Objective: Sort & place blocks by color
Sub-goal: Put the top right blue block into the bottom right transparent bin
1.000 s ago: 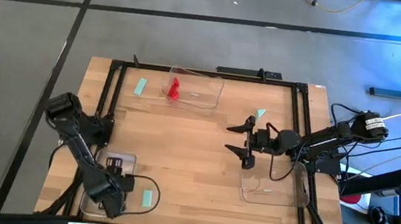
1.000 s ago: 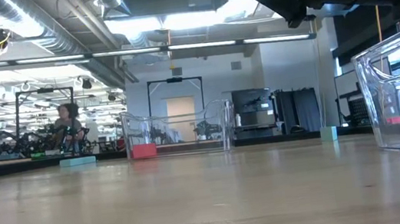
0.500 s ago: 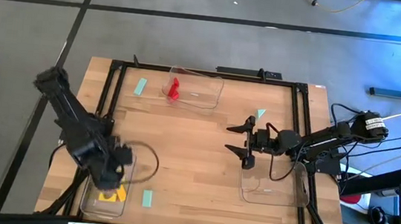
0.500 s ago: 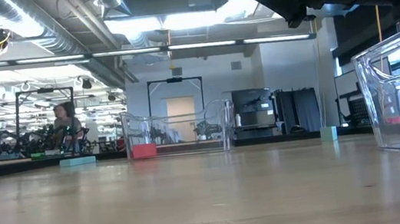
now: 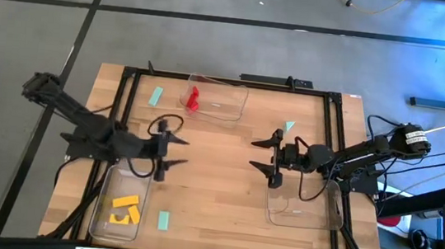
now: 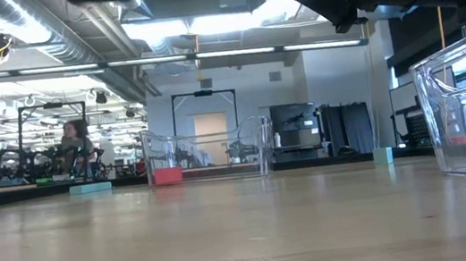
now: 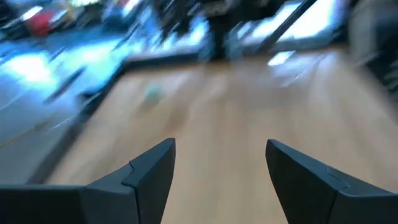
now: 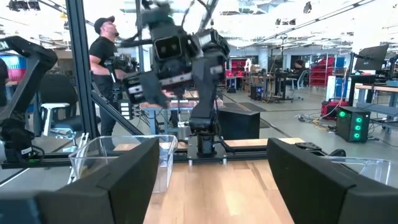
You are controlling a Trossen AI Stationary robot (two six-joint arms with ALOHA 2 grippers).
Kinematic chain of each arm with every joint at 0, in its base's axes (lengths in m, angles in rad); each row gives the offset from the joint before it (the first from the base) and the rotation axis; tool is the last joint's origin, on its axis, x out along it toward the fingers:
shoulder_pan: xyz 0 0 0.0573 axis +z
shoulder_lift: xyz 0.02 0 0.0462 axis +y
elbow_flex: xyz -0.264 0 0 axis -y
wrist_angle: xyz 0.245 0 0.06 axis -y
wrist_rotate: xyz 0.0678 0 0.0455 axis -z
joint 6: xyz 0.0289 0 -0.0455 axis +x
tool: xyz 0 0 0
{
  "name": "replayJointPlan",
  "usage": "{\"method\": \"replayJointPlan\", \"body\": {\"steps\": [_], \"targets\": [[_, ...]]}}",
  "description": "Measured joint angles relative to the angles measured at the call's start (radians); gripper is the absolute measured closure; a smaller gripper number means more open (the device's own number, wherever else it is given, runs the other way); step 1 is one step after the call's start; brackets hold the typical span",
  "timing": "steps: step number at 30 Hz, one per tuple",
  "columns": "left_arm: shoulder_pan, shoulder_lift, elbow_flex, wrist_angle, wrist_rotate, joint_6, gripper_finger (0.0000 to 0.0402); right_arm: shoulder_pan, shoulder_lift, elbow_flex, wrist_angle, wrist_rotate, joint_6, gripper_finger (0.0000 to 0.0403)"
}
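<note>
Both sets of jaws stand wide with nothing between them. We see the left gripper (image 5: 171, 152) above the table (image 5: 215, 198) beside the near-left tray (image 5: 98, 219), where yellow blocks (image 5: 124, 210) lie; a teal block (image 5: 164, 220) rests just outside. Our right gripper (image 5: 266, 156) hovers mid-table. Farther off, red blocks (image 5: 194, 98) sit in the far tray (image 5: 232, 109).

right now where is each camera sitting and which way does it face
High: overhead, straight down; both arms, left gripper, right gripper.
Low: table height, level across; red block, an arm overhead.
Left wrist: past its own open fingers onto the table.
Right wrist: across the table at the left arm.
High and low share the red-block tray.
</note>
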Motion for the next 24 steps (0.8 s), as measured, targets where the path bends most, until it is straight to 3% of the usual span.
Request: {"method": "replayJointPlan", "body": {"steps": [4, 10, 16, 24], "targets": [[0.106, -0.022, -0.222, 0.448, 0.189, 0.05, 0.0159, 0.0, 0.001, 0.0, -0.006, 0.0, 0.0, 0.0104], [0.141, -0.021, -0.389, 0.76, 0.207, 0.04, 0.0159, 0.0, 0.001, 0.0, -0.015, 0.0, -0.003, 0.0104], [0.135, -0.021, -0.421, 0.861, 0.205, 0.051, 0.0159, -0.002, 0.001, 0.0, -0.017, 0.011, -0.003, 0.0104], [0.133, -0.021, -0.421, 0.861, 0.208, 0.058, 0.0159, -0.002, 0.001, 0.0, -0.017, 0.011, 0.0, 0.0104]]}}
